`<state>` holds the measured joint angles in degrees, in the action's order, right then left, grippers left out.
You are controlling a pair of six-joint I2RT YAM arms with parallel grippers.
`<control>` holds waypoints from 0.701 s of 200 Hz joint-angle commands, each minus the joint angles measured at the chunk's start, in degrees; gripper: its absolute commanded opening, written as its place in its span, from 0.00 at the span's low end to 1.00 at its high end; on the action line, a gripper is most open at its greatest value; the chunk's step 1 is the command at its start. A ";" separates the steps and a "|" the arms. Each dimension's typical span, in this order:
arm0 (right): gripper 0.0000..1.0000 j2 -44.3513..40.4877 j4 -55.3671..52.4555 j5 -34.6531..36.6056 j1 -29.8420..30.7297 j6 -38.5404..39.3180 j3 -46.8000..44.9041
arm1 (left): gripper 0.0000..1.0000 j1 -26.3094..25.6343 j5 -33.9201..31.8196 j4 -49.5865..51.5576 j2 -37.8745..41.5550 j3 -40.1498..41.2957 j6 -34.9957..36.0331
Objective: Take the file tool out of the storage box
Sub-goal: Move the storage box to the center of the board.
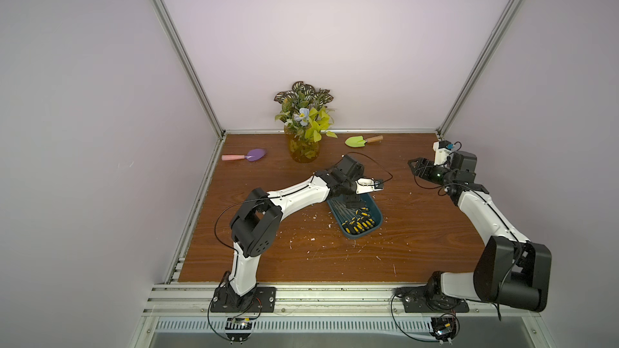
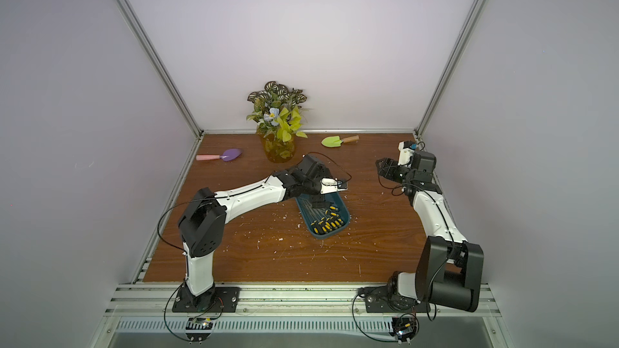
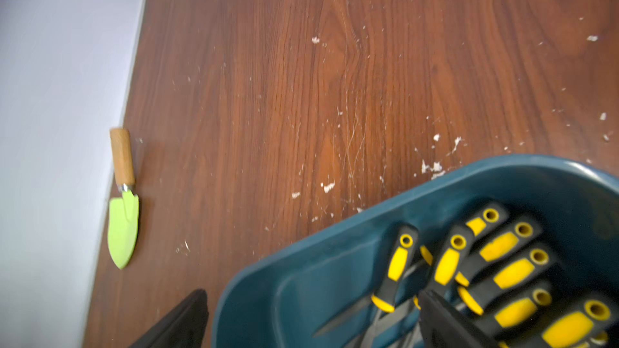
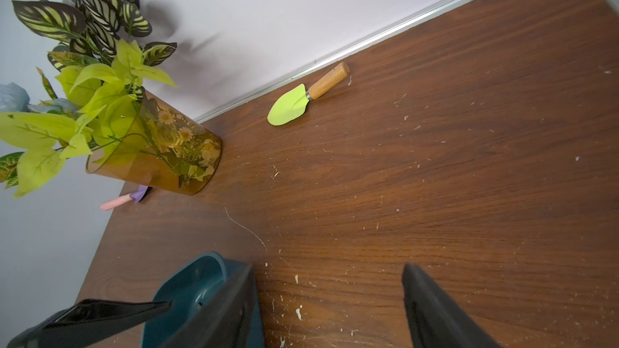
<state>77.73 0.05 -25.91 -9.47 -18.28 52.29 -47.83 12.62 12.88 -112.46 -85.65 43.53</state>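
Reaching step, I judge; no file is gripped yet. Mid-tabletop (image 1: 301, 256), the box (image 1: 355, 236) slants. The files (image 3: 502, 246) lie along it, handles nearward, blades farward. The left gripper (image 3: 313, 296) hangs spread, straddling the box wall. Next it must shift over one file and pinch it. The right gripper (image 4: 328, 267) is spread and empty, toward the far right corner.

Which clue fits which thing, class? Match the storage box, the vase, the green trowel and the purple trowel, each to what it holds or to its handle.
Things:
1. storage box
2. vase
3. green trowel
4. purple trowel

Clues:
A. pink handle
B. holds files with yellow-and-black handles
C. wooden handle
D. holds leafy plants

Pairs: 1-B, 2-D, 3-C, 4-A.
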 commanded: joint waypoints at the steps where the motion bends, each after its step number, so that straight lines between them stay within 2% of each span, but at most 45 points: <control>1: 0.75 -0.61 2.14 -1.75 -0.27 0.62 -1.17 | 0.99 -0.95 0.44 0.18 -3.58 -1.86 4.06; 37: 0.76 -0.13 3.17 -2.71 -0.54 0.40 -2.35 | 1.00 -1.49 -0.88 3.08 -7.48 -5.77 5.08; 74: 0.75 0.33 4.57 -3.95 -0.73 -0.31 -3.22 | 0.99 -1.53 0.51 4.45 -9.80 -8.77 4.64; 140: 0.75 1.02 4.25 -4.54 -0.81 -0.27 -3.43 | 0.80 -1.74 0.17 6.62 -12.59 -11.73 3.12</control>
<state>78.54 2.61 -28.86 -10.00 -18.44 49.01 -48.97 12.53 17.08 -123.92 -96.49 47.22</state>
